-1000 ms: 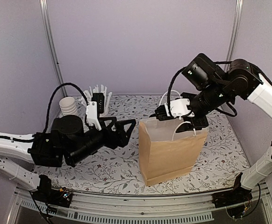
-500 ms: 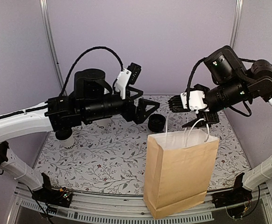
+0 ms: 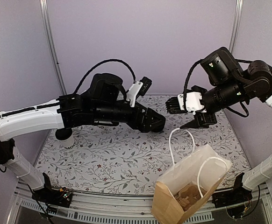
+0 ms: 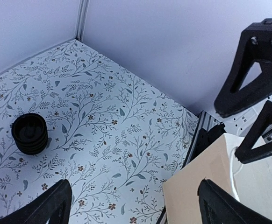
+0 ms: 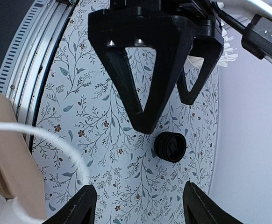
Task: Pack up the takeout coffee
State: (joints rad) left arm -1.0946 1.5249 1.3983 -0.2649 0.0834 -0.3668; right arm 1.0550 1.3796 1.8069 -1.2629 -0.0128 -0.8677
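Note:
The takeout coffee (image 3: 67, 141), a white cup with dark print and a black lid, stands at the left of the table, partly hidden under my left arm. The brown paper bag (image 3: 192, 189) is tipped over at the front right edge with its mouth open upward and one white handle caught on my right gripper; it also shows in the left wrist view (image 4: 215, 186) and the right wrist view (image 5: 5, 158). My left gripper (image 3: 155, 123) (image 4: 136, 210) is open and empty above mid-table. My right gripper (image 3: 185, 114) (image 5: 138, 210) is open and empty, above and behind the bag.
A stack of black lids (image 4: 29, 134) (image 5: 171, 146) sits on the floral table cover near the back, below my left gripper. The metal front rail (image 3: 126, 205) runs under the bag. Purple walls close in the back and sides.
The bag, upright before, has toppled toward the front right edge and has one handle caught on my right gripper. My left arm has swung right over the lid stack.

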